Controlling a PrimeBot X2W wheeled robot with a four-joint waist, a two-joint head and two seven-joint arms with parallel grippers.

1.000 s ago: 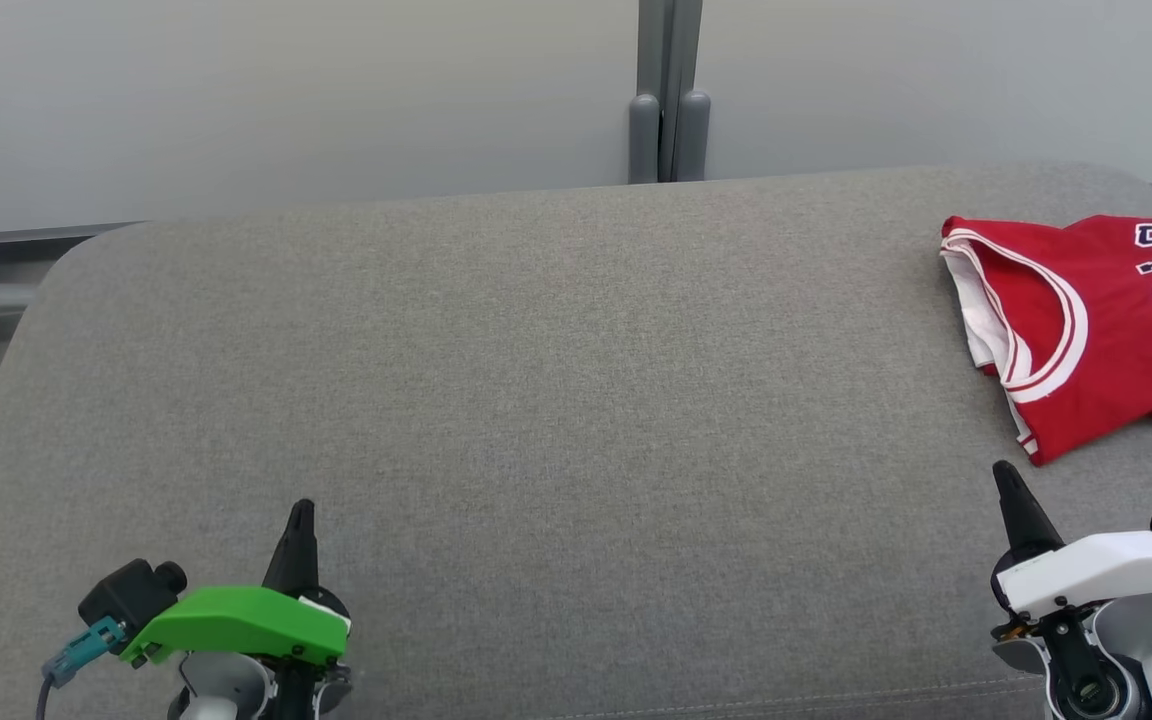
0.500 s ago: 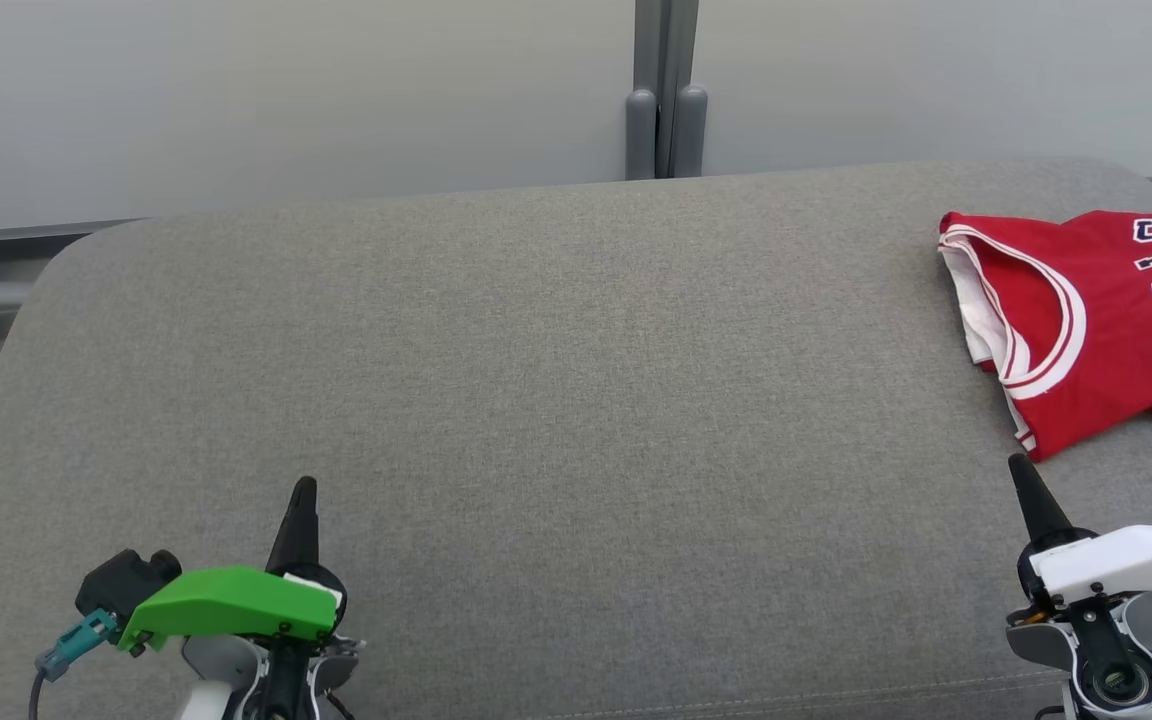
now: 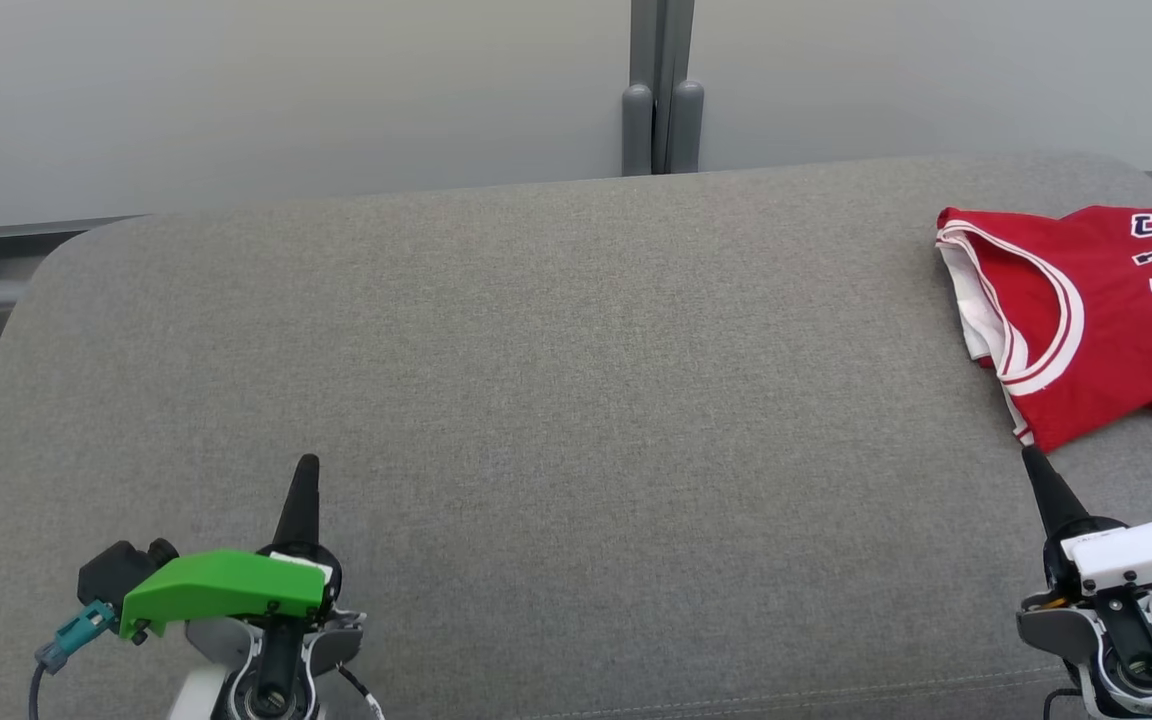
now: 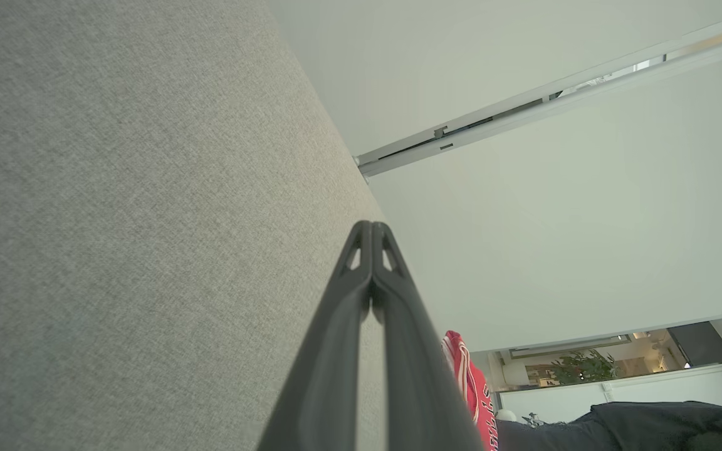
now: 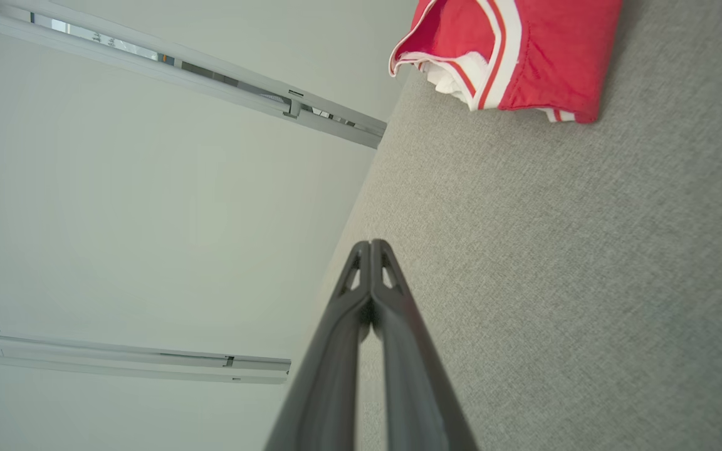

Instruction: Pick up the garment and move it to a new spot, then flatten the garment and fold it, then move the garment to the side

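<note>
Item 1. Garment (image 3: 1096, 320): a red jersey with white-and-red trim and dark lettering. We log it folded and lying flat on the cushion (image 3: 576, 400), at the upper right of the head view, where the right frame edge cuts it off. In the right wrist view it lies across the top of the frame. In the left wrist view a red sliver shows at the lower middle, past the fingers.

Item 2. Left gripper (image 3: 304, 478): lower left of the head view, under a green cover. We see its two dark fingers pressed together to a single point, with nothing between them. It stands over bare cushion, well apart from the garment.

Item 3. Right gripper (image 3: 1036, 465): lower right of the head view, under a white cover. Its fingers are likewise together and hold nothing. Its tip shows just below the garment's lower corner. The right wrist view shows bare cushion between tip and cloth.

Item 4. Cushion: gray woven fabric with rounded far corners, spanning most of the head view.

Item 5. Wall (image 3: 286, 90): pale panels behind the cushion, with a gray post (image 3: 661, 90) at top centre.
</note>
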